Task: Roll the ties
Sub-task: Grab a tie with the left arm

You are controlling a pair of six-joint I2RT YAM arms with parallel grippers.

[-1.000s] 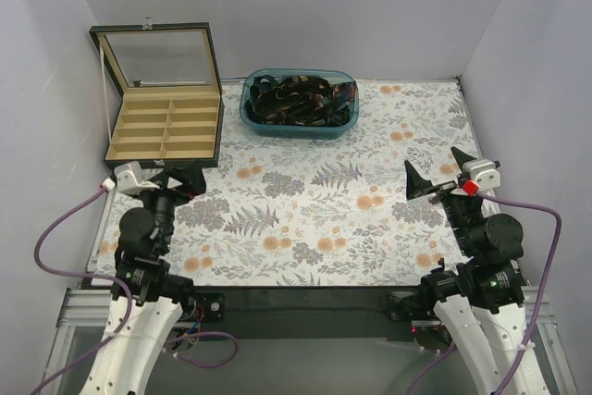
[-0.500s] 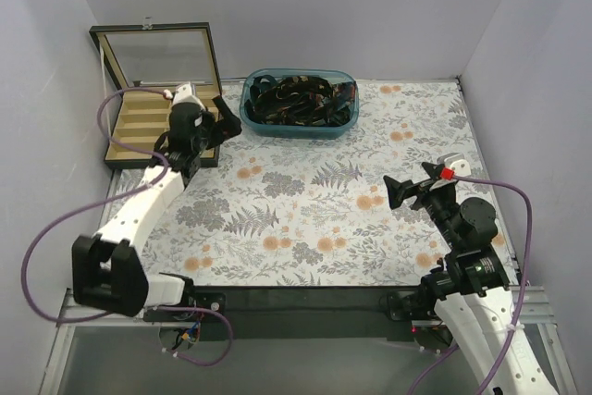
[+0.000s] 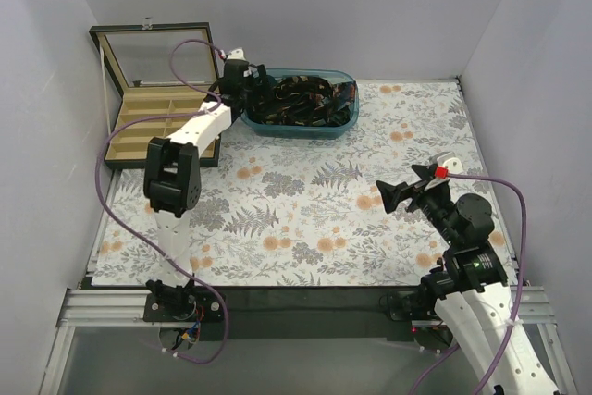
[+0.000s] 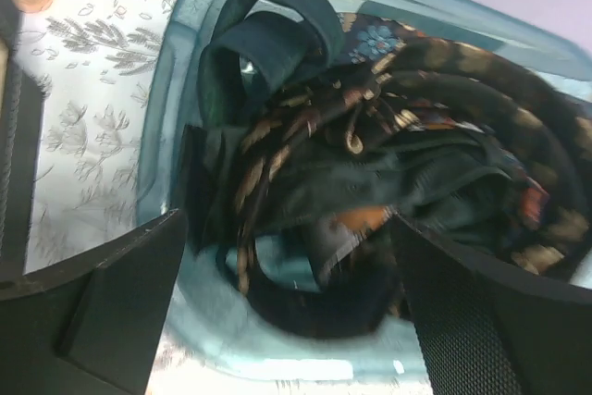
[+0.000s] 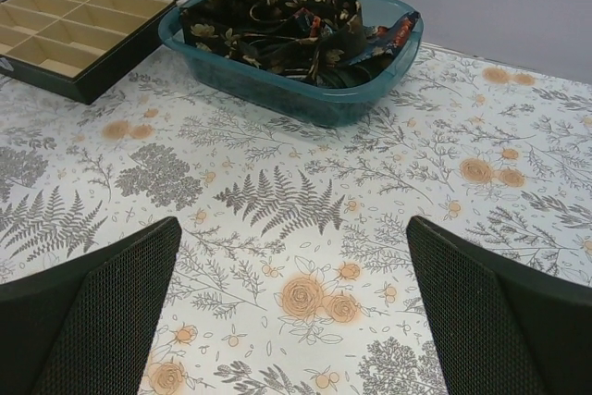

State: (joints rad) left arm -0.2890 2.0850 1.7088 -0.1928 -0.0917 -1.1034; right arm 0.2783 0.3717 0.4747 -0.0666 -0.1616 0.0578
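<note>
Several dark ties (image 3: pixel 301 99) with orange-gold patterning lie tangled in a teal plastic bin (image 3: pixel 344 121) at the back of the table. My left gripper (image 3: pixel 248 90) reaches over the bin's left end. In the left wrist view its jaws (image 4: pixel 289 228) stand open just above the heap of ties (image 4: pixel 370 164), with nothing pinched between them. My right gripper (image 3: pixel 404 182) hovers open over the floral mat at the right. The right wrist view has the right gripper (image 5: pixel 291 224) with bare mat between its fingers and the ties (image 5: pixel 287 30) far ahead.
An open compartment box (image 3: pixel 166 127) with tan dividers and a raised glass lid stands left of the bin, close beside my left arm. The floral mat (image 3: pixel 305 210) covers the table. Grey walls close in the left, right and back.
My left arm has swung from the near left edge up past the box to the bin's left end. My right gripper has dropped and shifted a little to the left.
</note>
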